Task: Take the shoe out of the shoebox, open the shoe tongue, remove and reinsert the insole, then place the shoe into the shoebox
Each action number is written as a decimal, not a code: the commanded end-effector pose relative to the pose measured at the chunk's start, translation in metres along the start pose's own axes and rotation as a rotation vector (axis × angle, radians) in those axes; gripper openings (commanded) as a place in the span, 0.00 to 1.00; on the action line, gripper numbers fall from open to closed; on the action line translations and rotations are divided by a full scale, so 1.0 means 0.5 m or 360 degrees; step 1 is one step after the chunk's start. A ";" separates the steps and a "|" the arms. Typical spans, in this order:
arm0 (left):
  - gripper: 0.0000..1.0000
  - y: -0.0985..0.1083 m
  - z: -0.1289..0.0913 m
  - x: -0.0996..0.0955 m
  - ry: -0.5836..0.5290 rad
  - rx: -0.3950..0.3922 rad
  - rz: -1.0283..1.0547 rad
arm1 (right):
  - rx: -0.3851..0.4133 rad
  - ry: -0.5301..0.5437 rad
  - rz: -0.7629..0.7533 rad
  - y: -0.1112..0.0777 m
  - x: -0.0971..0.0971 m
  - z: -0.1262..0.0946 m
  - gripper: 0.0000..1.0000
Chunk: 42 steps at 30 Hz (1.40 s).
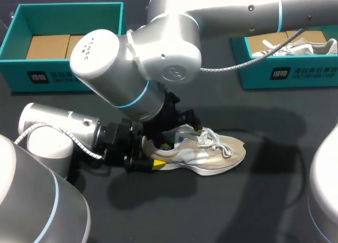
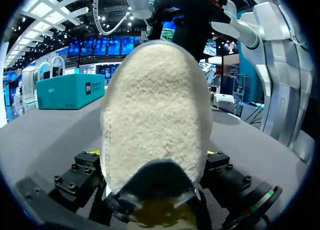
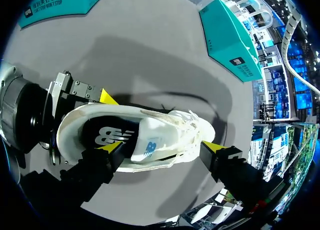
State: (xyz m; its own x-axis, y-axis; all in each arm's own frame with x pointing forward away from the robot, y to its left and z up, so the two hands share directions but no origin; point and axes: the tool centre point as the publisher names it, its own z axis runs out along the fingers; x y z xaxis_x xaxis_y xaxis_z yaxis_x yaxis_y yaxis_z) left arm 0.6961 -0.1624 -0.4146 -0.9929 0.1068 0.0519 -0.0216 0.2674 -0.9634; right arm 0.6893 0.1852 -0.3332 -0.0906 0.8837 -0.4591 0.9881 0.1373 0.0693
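The shoe (image 2: 157, 115), on the counter (image 1: 253, 201), has its heel between the left gripper's (image 2: 154, 157) open fingers, while the right gripper (image 3: 162, 146) hangs above it, fingers wide apart and empty.

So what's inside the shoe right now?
The dark insole with its white logo shows in the heel of the shoe. Further forward the tongue covers the inside, so the toe end cannot be seen.
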 end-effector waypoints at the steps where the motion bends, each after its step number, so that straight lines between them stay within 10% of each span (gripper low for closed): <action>1: 0.00 0.003 0.008 -0.002 -0.0001 -0.0002 0.0000 | -0.0031 -0.0025 0.1181 -0.014 0.011 0.013 1.00; 15: 0.00 0.003 0.008 -0.002 -0.0001 -0.0002 0.0000 | -0.0050 -0.0009 0.1262 -0.013 0.001 0.048 1.00; 25: 0.00 0.003 0.008 -0.002 -0.0001 -0.0002 0.0000 | -0.0049 -0.0017 0.1287 -0.021 -0.017 0.030 0.47; 42: 0.00 0.003 0.008 -0.002 -0.0001 -0.0002 0.0000 | 0.0054 0.0019 0.1276 -0.027 0.001 0.028 0.69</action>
State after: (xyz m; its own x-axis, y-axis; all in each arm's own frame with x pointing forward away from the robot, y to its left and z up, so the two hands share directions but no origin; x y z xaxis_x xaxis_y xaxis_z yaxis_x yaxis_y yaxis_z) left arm 0.6961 -0.1624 -0.4146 -0.9929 0.1068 0.0519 -0.0216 0.2673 -0.9634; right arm 0.6830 0.1779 -0.3454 -0.0802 0.8957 -0.4374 0.9927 0.1114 0.0462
